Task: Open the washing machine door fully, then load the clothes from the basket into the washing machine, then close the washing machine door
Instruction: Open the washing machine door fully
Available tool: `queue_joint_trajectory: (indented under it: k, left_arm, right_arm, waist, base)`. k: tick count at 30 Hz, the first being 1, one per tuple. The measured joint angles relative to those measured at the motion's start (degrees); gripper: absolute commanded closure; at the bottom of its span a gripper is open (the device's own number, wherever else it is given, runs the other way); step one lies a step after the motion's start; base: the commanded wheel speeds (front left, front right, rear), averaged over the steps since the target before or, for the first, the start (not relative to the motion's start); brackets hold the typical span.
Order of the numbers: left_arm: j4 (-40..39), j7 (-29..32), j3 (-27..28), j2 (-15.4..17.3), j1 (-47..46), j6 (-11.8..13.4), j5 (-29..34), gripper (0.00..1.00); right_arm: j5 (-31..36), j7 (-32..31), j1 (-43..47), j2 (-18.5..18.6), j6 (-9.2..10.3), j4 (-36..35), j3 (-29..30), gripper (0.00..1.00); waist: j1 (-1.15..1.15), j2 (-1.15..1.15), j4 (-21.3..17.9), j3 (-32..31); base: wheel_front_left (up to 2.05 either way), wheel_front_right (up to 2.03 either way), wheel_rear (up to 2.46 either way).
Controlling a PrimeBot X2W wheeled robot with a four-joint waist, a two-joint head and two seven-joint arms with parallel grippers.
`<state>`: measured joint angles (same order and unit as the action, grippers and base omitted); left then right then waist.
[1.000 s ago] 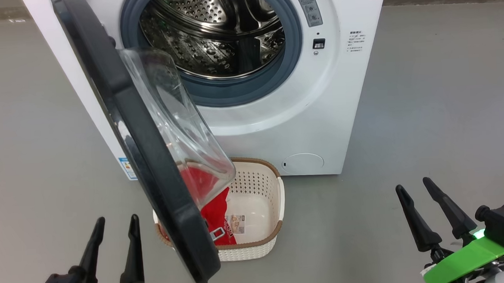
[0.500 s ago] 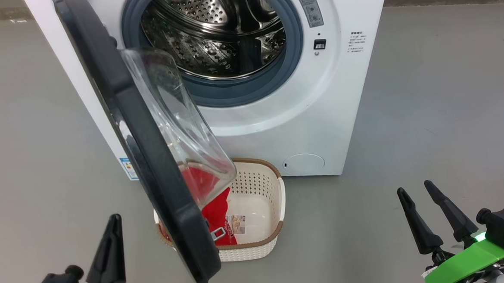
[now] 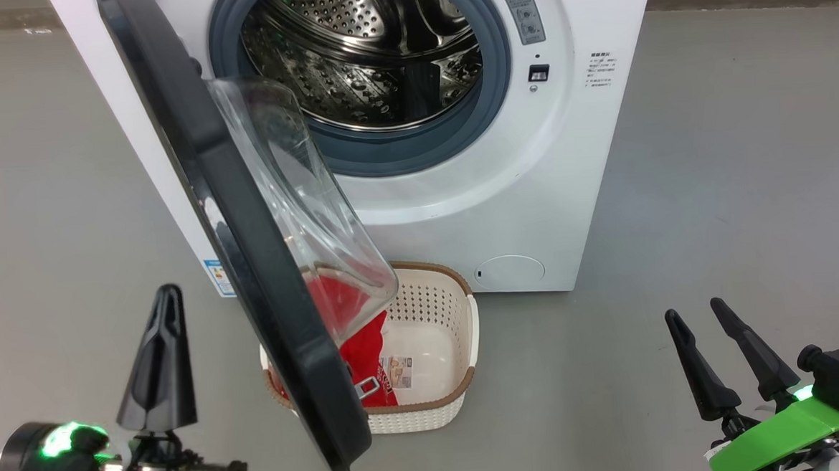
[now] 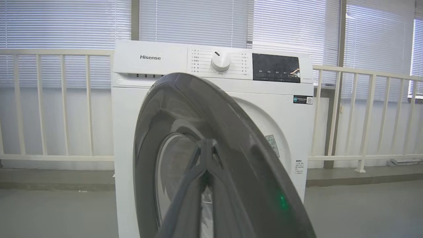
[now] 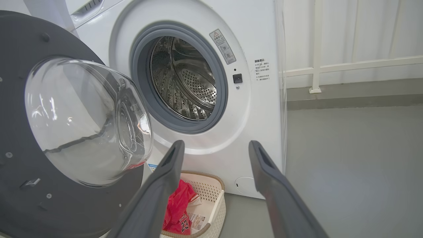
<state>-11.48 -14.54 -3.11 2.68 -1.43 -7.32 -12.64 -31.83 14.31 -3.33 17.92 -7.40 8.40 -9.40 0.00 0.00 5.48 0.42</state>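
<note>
The left end effector [image 3: 165, 295] has its fingers pressed together on nothing, just left of the door [image 3: 253, 273] and apart from it. The door stands partly swung out from the washer [image 3: 580, 148]. Right of it, between both end effectors, the basket [image 3: 415, 419] sits on the floor [image 3: 712, 198] holding the red garment [image 3: 361, 353]. The right end effector [image 3: 695, 309] is spread wide, empty, well right of the basket.

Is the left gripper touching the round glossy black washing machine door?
Apart. The head view shows bare grey floor between the shut left gripper and the round glossy black door.
</note>
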Motion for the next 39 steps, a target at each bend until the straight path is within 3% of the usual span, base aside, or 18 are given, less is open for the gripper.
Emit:
queue_joint_trajectory:
  k: [7, 13, 25, 39]
  left_arm:
    - [-8.0, 0.0, -6.0, 0.0, 0.0, 0.0, 0.4, 1.0]
    - [-9.4, -0.2, -12.0, 1.3, 0.0, 0.0, -0.2, 1.0]
    - [3.4, -0.2, -22.5, 1.9, 0.1, 0.0, -6.1, 1.0]
    - [16.5, -0.1, -22.9, 0.9, -0.1, 0.0, -11.2, 1.0]
  right_arm:
    - [0.0, 0.0, 0.0, -0.3, 0.0, 0.0, 0.1, 0.0]
    - [-0.1, 0.0, 0.0, -0.3, 0.0, 0.0, 0.2, 0.0]
    - [-0.1, 0.0, 0.0, -0.8, 0.0, 0.0, 0.1, 0.0]
    - [-0.6, 0.0, 0.0, -0.8, 0.0, 0.1, 0.0, 0.0]
  waist:
    - [0.0, 0.0, -0.1, 0.0]
    - [0.0, 0.0, -0.4, 0.2]
    - [0.0, 0.0, -1.5, 0.7]
    - [0.0, 0.0, -2.1, 1.5]
  base:
    - [0.0, 0.0, 0.0]
    - [0.0, 0.0, 0.0]
    - [0.0, 0.0, 0.0]
    - [0.0, 0.0, 0.0]
